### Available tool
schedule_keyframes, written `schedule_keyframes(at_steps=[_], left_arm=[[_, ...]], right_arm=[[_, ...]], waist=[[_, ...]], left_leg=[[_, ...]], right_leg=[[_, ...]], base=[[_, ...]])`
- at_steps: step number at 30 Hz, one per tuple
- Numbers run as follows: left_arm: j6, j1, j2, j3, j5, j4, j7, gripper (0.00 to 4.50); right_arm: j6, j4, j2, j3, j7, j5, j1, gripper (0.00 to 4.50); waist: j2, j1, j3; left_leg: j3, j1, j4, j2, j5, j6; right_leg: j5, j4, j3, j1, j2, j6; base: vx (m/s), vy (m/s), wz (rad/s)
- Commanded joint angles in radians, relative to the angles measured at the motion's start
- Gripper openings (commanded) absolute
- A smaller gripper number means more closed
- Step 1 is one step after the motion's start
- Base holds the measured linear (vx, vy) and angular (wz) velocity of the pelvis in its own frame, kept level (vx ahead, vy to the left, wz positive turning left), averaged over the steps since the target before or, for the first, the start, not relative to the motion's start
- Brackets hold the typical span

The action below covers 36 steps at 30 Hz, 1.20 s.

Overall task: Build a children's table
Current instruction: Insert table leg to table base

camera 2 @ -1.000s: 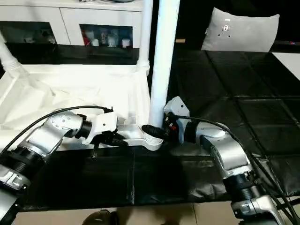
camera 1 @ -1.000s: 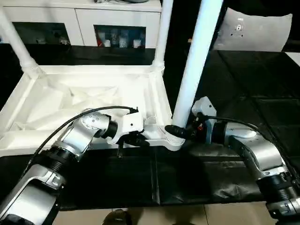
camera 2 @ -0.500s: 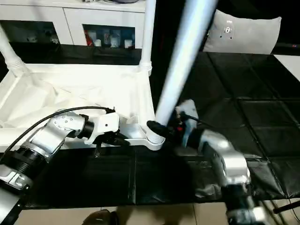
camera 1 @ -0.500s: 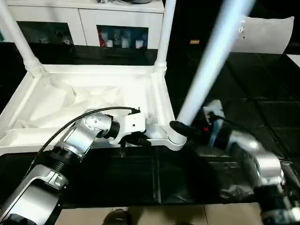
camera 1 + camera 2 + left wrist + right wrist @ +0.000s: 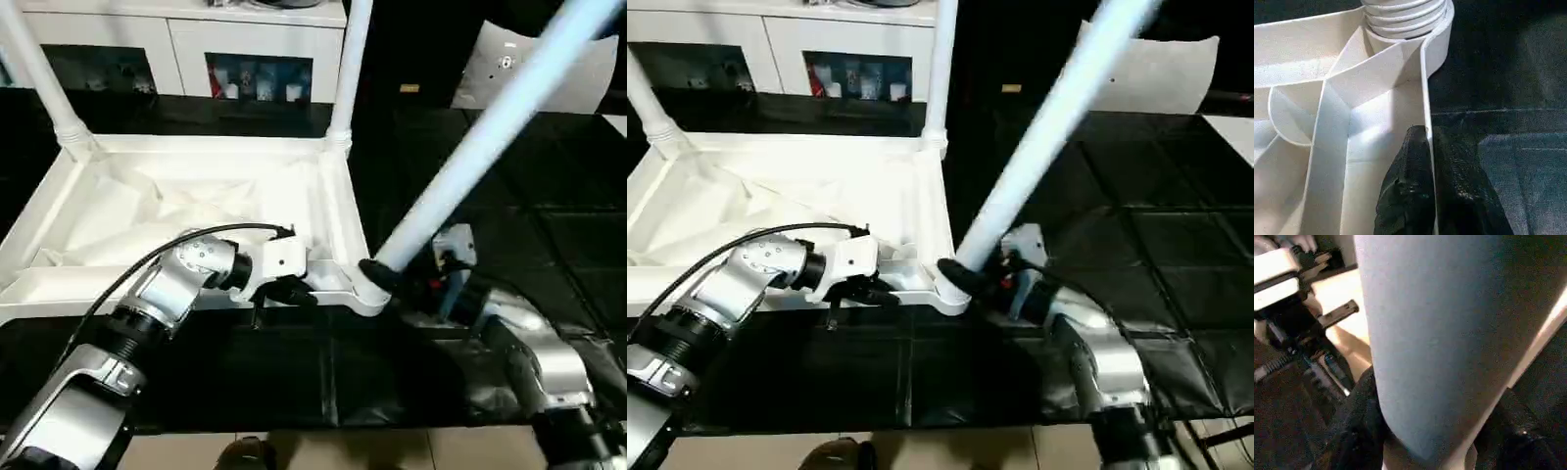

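The children's table lies upside down on the black-covered work table, and its white ribbed underside [image 5: 334,201] faces up. Two white legs stand upright in the far corner sockets, one at the far left [image 5: 41,83] and one at the far right [image 5: 349,69]. A third leg [image 5: 490,127] leans steeply to the right, its base at the near right corner socket [image 5: 364,294]. My right gripper [image 5: 394,278] is shut on this leg [image 5: 1435,342] just above its base. My left gripper [image 5: 1427,186] is shut on the top's near rim [image 5: 1425,98] beside that socket, one finger [image 5: 1408,196] inside the wall.
A white cabinet with glass doors [image 5: 260,54] runs along the back. A white cushion [image 5: 549,69] leans at the back right. The work table's black cover stretches to the right of the table top, and pale floor shows along the near edge.
The leg in my right gripper has tipped from upright to a steep lean to the right. My right gripper has turned nearly in place. The left gripper holds the rim as before.
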Motion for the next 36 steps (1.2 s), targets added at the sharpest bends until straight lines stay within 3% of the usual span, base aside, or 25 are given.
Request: schedule_keyframes(at_steps=[1, 4, 5, 6, 7, 8, 12, 15, 19, 21, 22, 23, 25, 28, 30, 32, 36], left_arm=[[-0.043, -0.037, 0.001, -0.001, 0.012, -0.017, -0.014, 0.00], [-0.050, -0.039, 0.006, -0.009, 0.020, -0.016, -0.025, 0.00], [-0.061, -0.047, 0.007, -0.015, 0.021, -0.011, -0.042, 0.00], [-0.061, -0.047, 0.007, -0.015, 0.021, -0.011, -0.042, 0.00], [-0.073, -0.062, 0.002, -0.020, 0.023, 0.006, -0.056, 0.00], [-0.078, -0.069, -0.002, -0.021, 0.023, 0.014, -0.060, 0.00], [-0.090, -0.093, -0.017, -0.021, 0.026, 0.053, -0.061, 0.00], [-0.099, -0.108, -0.025, -0.019, 0.032, 0.084, -0.058, 0.00], [-0.103, -0.113, -0.022, -0.014, 0.038, 0.100, -0.053, 0.00], [-0.094, -0.110, -0.016, -0.004, 0.034, 0.095, -0.048, 0.00], [-0.094, -0.110, -0.016, -0.004, 0.034, 0.095, -0.048, 0.00], [-0.090, -0.106, -0.013, 0.000, 0.029, 0.090, -0.051, 0.00], [-0.089, -0.101, -0.010, 0.002, 0.028, 0.085, -0.052, 0.00], [-0.071, -0.079, -0.002, 0.007, 0.022, 0.055, -0.056, 0.00], [-0.063, -0.074, -0.002, 0.009, 0.019, 0.046, -0.055, 0.00], [-0.058, -0.071, -0.001, 0.011, 0.018, 0.039, -0.056, 0.00], [-0.051, -0.066, 0.002, 0.012, 0.017, 0.028, -0.062, 0.00]], right_arm=[[0.001, 0.143, -0.023, 0.044, -0.007, -0.109, 0.004, 1.94], [-0.045, 0.270, -0.014, 0.064, 0.013, -0.139, -0.058, 1.94], [-0.086, 0.395, -0.008, 0.098, 0.046, -0.172, -0.121, 1.94], [-0.086, 0.395, -0.008, 0.098, 0.046, -0.172, -0.121, 1.94], [-0.126, 0.512, 0.004, 0.129, 0.076, -0.202, -0.177, 1.94], [-0.140, 0.545, 0.007, 0.139, 0.090, -0.211, -0.192, 1.94], [-0.182, 0.644, 0.028, 0.153, 0.110, -0.233, -0.232, 1.94], [-0.216, 0.645, 0.018, 0.162, 0.158, -0.225, -0.208, 1.94], [-0.249, 0.627, 0.008, 0.145, 0.187, -0.193, -0.188, 1.94], [-0.222, 0.572, 0.012, 0.083, 0.205, -0.116, -0.171, 1.94], [-0.222, 0.572, 0.012, 0.083, 0.205, -0.116, -0.171, 1.94], [-0.169, 0.525, 0.013, 0.040, 0.221, -0.059, -0.171, 1.94], [-0.128, 0.468, 0.002, 0.026, 0.218, -0.039, -0.172, 1.94], [-0.024, 0.271, -0.039, 0.064, 0.161, -0.072, -0.149, 1.93], [0.009, 0.225, -0.045, 0.077, 0.142, -0.087, -0.142, 1.93], [0.033, 0.188, -0.048, 0.087, 0.133, -0.103, -0.133, 1.93], [0.080, 0.113, -0.054, 0.105, 0.139, -0.109, -0.117, 1.93]], waist=[[0.006, -0.005, -0.069], [0.009, -0.015, -0.067], [0.009, -0.019, -0.066], [0.008, -0.030, -0.061], [0.010, -0.027, -0.062], [0.013, -0.033, -0.061], [0.008, -0.046, -0.054], [0.010, -0.045, -0.057], [0.011, -0.042, -0.062], [0.012, -0.035, -0.062], [0.011, -0.033, -0.063], [0.008, -0.028, -0.064], [0.014, -0.017, -0.065], [0.006, -0.003, -0.072], [0.007, 0.003, -0.072], [0.010, 0.007, -0.072], [0.012, 0.006, -0.071]], left_leg=[[-0.043, 0.040, -0.093, 0.112, -0.287, -0.028], [-0.046, 0.042, -0.093, 0.110, -0.346, -0.049], [-0.049, 0.043, -0.095, 0.111, -0.375, -0.061], [-0.054, 0.037, -0.100, 0.109, -0.413, -0.077], [-0.055, 0.040, -0.101, 0.110, -0.432, -0.083], [-0.060, 0.046, -0.100, 0.111, -0.500, -0.107], [-0.068, 0.056, -0.105, 0.108, -0.634, -0.135], [-0.069, 0.062, -0.107, 0.112, -0.650, -0.134], [-0.059, 0.065, -0.115, 0.114, -0.621, -0.127], [-0.053, 0.064, -0.115, 0.114, -0.585, -0.110], [-0.051, 0.064, -0.114, 0.114, -0.571, -0.103], [-0.049, 0.062, -0.115, 0.114, -0.538, -0.088], [-0.043, 0.063, -0.114, 0.115, -0.497, -0.074], [-0.037, 0.050, -0.111, 0.116, -0.323, -0.025], [-0.030, 0.046, -0.103, 0.114, -0.254, 0.005], [-0.026, 0.046, -0.099, 0.116, -0.243, 0.011], [-0.026, 0.047, -0.102, 0.119, -0.255, -0.008]], right_leg=[[-0.081, -0.074, 0.035, 0.014, -0.099, -0.263], [-0.165, -0.080, 0.036, 0.010, -0.103, -0.265], [-0.202, -0.081, 0.035, 0.009, -0.103, -0.260], [-0.259, -0.084, 0.033, 0.009, -0.101, -0.252], [-0.284, -0.086, 0.034, 0.007, -0.101, -0.243], [-0.341, -0.090, 0.034, -0.003, -0.104, -0.234], [-0.461, -0.104, 0.033, -0.017, -0.101, -0.197], [-0.463, -0.110, 0.036, -0.020, -0.101, -0.181], [-0.320, -0.101, 0.033, -0.021, -0.089, -0.206], [-0.268, -0.101, 0.037, -0.018, -0.092, -0.218], [-0.255, -0.101, 0.037, -0.016, -0.093, -0.220], [-0.226, -0.099, 0.037, -0.010, -0.090, -0.225], [-0.176, -0.095, 0.037, -0.012, -0.090, -0.237], [-0.022, -0.080, 0.031, 0.010, -0.088, -0.241], [0.035, -0.077, 0.030, 0.008, -0.090, -0.248], [0.030, -0.077, 0.029, 0.006, -0.093, -0.255], [0.029, -0.075, 0.026, 0.002, -0.088, -0.256]], base=[[0.000, 0.000, 0.00], [0.000, 0.000, 0.00], [0.000, 0.000, 0.00], [0.000, 0.000, 0.00], [0.000, 0.000, 0.00], [0.000, 0.000, 0.00], [0.000, 0.000, 0.00], [0.000, 0.000, 0.00], [0.000, 0.000, 0.00], [0.000, 0.000, 0.00], [0.000, 0.000, 0.00], [0.000, 0.000, 0.00], [0.000, 0.000, 0.00], [0.019, -0.007, -0.01], [0.000, 0.000, 0.00], [0.000, 0.000, 0.00], [0.000, 0.000, 0.00]])
